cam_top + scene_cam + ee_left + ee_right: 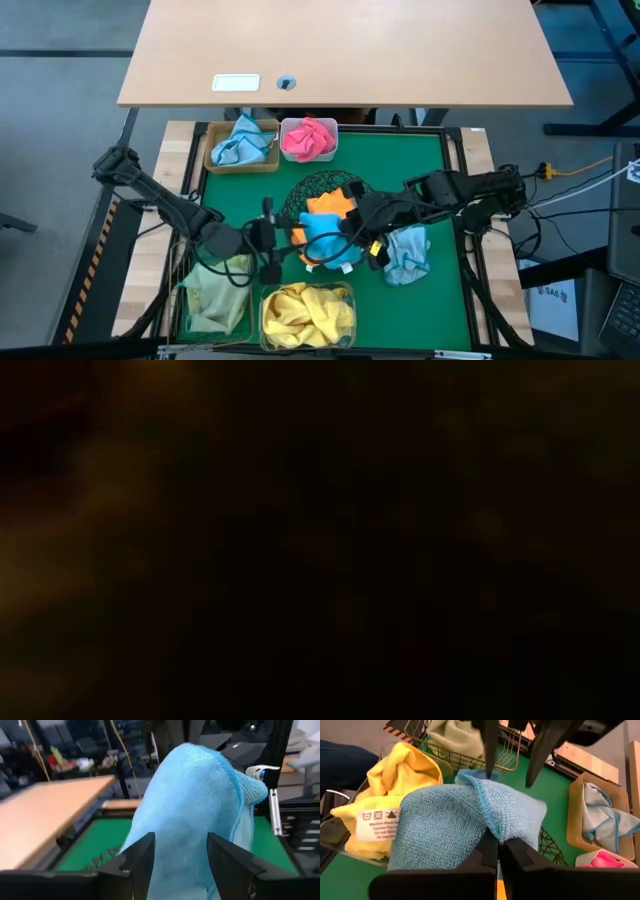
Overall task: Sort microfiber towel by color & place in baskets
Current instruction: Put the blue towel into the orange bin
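A bright blue towel [325,240] hangs between my two grippers near the mat's middle, beside the black wire bowl [325,185] that holds an orange towel [325,205]. My right gripper [499,852] is shut on the blue towel. My left gripper [180,865] is open, with a finger on either side of the towel's other end. A pale blue towel [408,252] lies on the mat to the right. The low view is dark. My right gripper pinches a raised fold of the blue towel [492,827] between its two fingers, coming slanting down from the table's right. The towel bulges out ahead of the fingers; what its lower part rests on does not show. My left gripper's fingertip [487,775] reaches the towel's hemmed edge; whether it touches, I cannot tell.
The tan tray [212,160] with a light blue towel and the white tub [308,125] with a pink towel stand at the far edge. At the near edge, the gold-coloured wire basket [185,300] holds a pale green towel and the clear box [308,290] yellow ones.
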